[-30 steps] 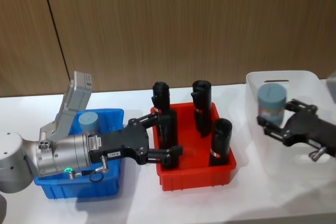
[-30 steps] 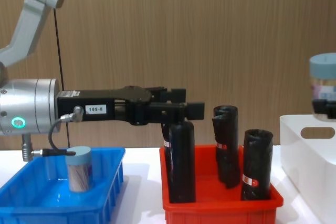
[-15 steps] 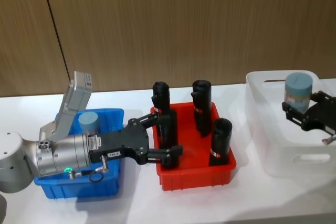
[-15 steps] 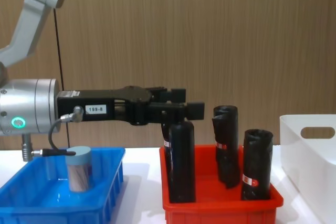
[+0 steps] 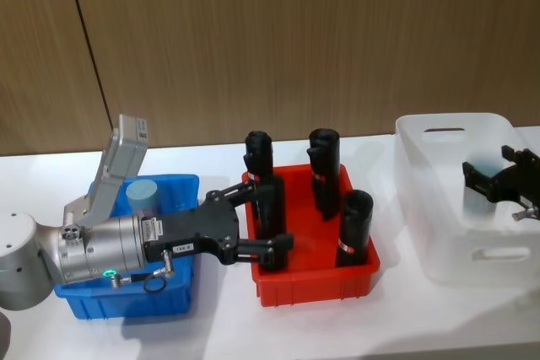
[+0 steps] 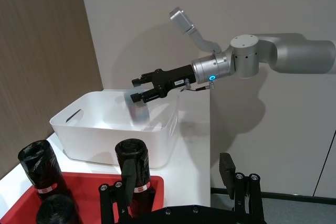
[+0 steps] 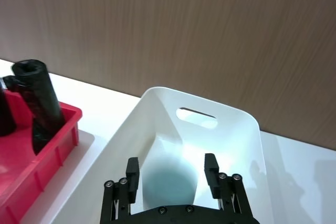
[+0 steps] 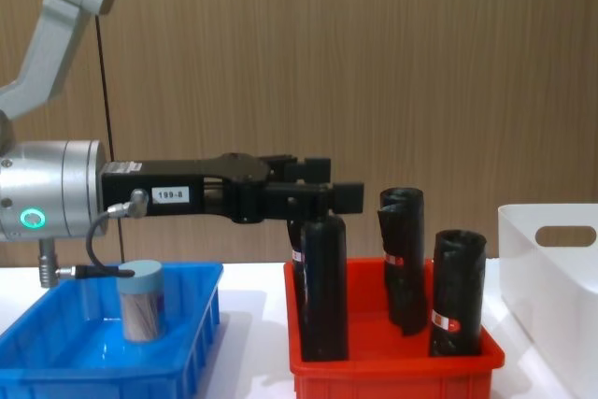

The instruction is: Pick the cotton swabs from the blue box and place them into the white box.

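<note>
Right claw (image 7: pixel 171 159): spread, gripping nothing. It's over the white box (image 7: pixel 231 115), about level with the rim, near the wall opposite the handle cut-out.

One cotton swabs jar (image 7: pixel 168 184) sits in the gap between my fingers (image 7: pixel 133 171), lid up and just under the fingertips. There's a sliver of daylight on each side of the lid, so neither finger touches it. The jar is inside the white box. I can't tell whether it's resting on the floor of the box.

Left claw (image 5: pixel 266 218): also spread, holding nothing. It's level over the red bin (image 5: pixel 312 286), with one finger on each side of the front black roll (image 5: pixel 270 204). From the chest view the fingers are at the height of the roll's top; I can't tell whether they touch it.

The second cotton swabs jar (image 5: pixel 143 196) stands upright in the blue box (image 5: pixel 126 305). It's well behind the left claw, back beside my wrist housing and lower than the fingers, apart from them.

All three bins stand on the tabletop (image 5: pixel 253 335): the blue one under my left wrist, the red one under the left claw, the white one under the right claw.
</note>
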Available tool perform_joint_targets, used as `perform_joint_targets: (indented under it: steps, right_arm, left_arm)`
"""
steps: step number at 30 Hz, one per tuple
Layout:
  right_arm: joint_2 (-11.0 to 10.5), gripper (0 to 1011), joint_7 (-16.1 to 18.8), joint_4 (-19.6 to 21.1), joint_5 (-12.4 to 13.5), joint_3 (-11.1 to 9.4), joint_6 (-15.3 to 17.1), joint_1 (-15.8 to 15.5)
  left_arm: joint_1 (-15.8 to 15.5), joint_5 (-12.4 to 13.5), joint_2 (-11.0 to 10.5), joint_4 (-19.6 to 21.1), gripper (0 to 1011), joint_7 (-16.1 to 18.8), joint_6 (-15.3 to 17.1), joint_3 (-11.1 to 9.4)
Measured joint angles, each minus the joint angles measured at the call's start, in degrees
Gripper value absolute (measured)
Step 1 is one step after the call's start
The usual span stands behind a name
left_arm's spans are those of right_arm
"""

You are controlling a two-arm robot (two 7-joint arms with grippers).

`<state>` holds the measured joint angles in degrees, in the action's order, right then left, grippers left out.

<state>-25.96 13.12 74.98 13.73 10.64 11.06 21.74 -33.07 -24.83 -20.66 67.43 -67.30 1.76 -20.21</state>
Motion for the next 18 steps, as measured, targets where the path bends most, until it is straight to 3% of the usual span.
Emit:
perform_joint_targets:
  steps: [10, 18]
  right_arm:
    - [1.2, 1001, -1.35, -3.23, -0.25, 0.41, -0.5, 1.86]
    - [1.4, 1001, -1.7, -3.27, -0.26, 0.44, -0.73, 1.9]
  left_arm:
    - [0.0, 0.0, 0.0, 0.0, 1004, 0.0, 0.0, 0.0]
    - [0.06, 0.03, 0.0, 0.04, 1004, 0.1, 0.0, 0.0]
